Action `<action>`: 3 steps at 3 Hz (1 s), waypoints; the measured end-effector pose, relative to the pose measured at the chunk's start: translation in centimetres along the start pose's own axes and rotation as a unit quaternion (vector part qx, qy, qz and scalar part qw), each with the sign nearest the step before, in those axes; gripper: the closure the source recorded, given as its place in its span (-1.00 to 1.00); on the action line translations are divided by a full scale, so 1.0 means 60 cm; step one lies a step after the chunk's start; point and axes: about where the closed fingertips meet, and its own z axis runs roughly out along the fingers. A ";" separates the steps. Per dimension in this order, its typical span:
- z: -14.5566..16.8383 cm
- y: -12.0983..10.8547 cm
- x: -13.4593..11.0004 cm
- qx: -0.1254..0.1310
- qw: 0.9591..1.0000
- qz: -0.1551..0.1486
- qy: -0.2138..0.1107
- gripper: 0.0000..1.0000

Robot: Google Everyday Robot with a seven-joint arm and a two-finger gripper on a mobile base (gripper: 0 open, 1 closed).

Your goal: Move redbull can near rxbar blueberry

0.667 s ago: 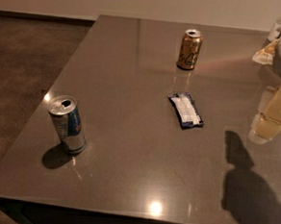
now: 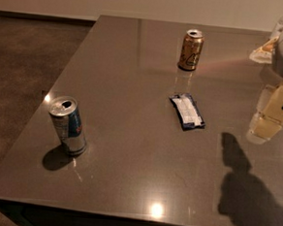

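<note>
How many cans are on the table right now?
2. The redbull can stands near the table's front-left edge; a gold can stands at the far side, beyond the rxbar blueberry. The hand hangs over the table's right side, clear of both. None appears hidden.

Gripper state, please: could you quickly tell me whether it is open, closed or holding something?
Gripper: over the table's right side, far from the redbull can; it is open.

"What sort of place is this?"

"An office or a lab, I'd say: one big grey table [image 2: 127, 182], polished concrete floor [image 2: 24, 53] past its left edge, plain wall [image 2: 139, 2] beyond the far edge. My gripper [image 2: 272, 117] hangs over its right side."
</note>
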 end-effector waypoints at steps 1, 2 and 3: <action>0.010 0.031 -0.094 -0.018 0.997 -0.036 -0.066 -1.00; 0.026 0.061 -0.169 -0.039 0.991 -0.058 -0.114 -1.00; 0.050 0.087 -0.246 -0.065 0.983 -0.073 -0.154 -1.00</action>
